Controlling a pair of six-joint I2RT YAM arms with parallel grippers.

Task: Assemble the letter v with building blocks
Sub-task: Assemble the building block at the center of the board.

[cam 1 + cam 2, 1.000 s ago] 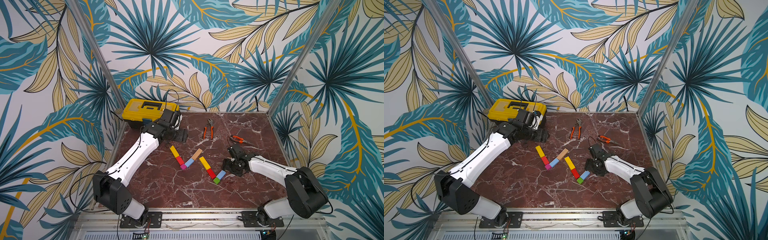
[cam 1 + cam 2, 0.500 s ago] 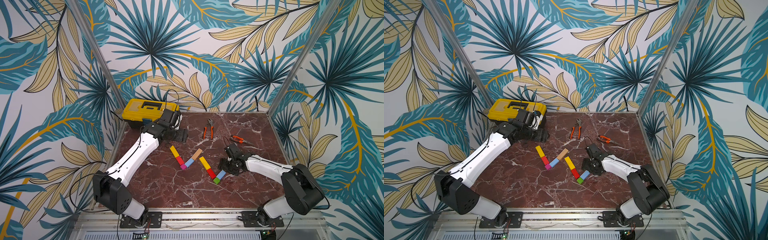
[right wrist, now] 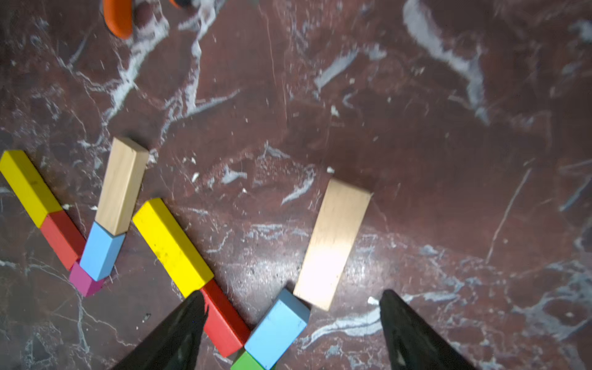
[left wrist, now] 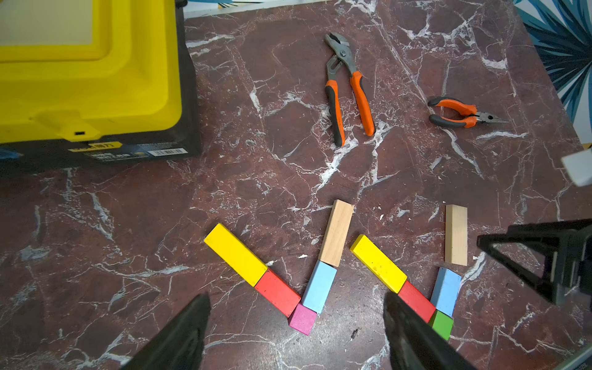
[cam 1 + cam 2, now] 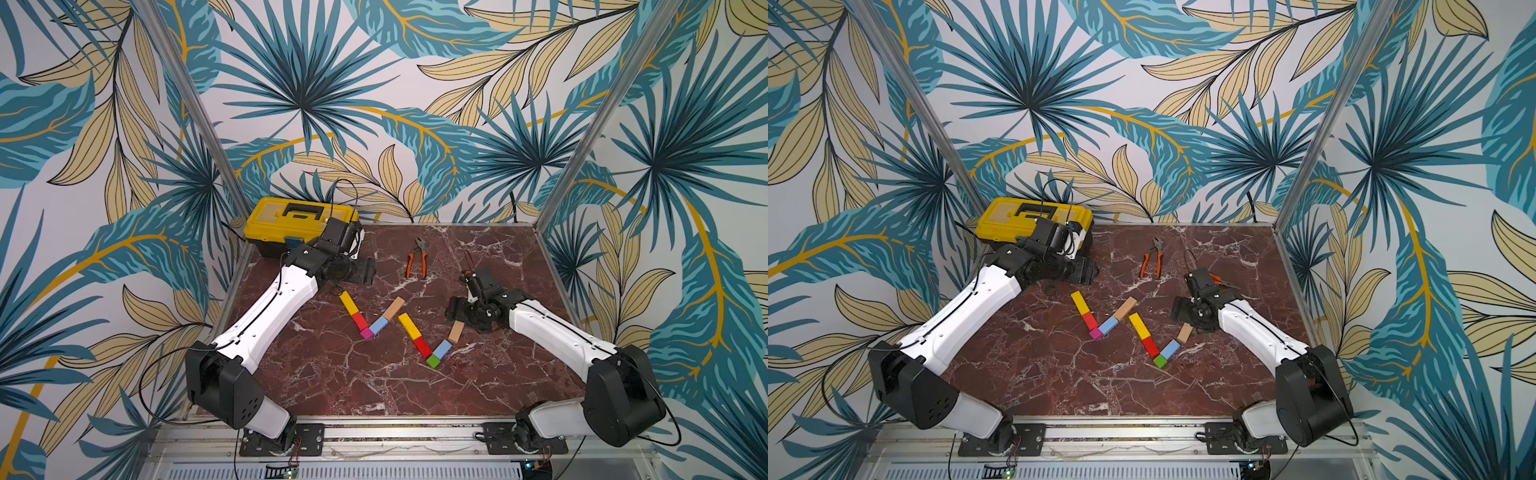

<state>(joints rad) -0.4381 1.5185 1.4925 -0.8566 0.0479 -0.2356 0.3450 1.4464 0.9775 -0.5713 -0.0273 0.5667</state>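
Right gripper (image 3: 292, 295) spread wide, holding nothing, low over counter (image 5: 374, 386). Plain wooden bar (image 3: 333, 243) lies flat just ahead of its tips. Long axis points away from gripper, angled slightly off line of blue block (image 3: 277, 326). Near corner at blue block's end; contact unclear. Green cube (image 3: 248, 362) at V's point, red block (image 3: 224, 323) and yellow bar (image 3: 173, 246) form other arm. Right arm nearer. Left gripper (image 4: 295, 297) spread, empty, near yellow toolbox (image 4: 89, 64). Toolbox sticker (image 4: 128, 151) has barcode; text unreadable.

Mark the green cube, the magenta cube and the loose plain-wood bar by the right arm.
green cube (image 5: 433, 360): in a top view, top face.
magenta cube (image 5: 366, 333): in a top view, top face.
loose plain-wood bar (image 4: 456, 235): left wrist view, middle of top face.
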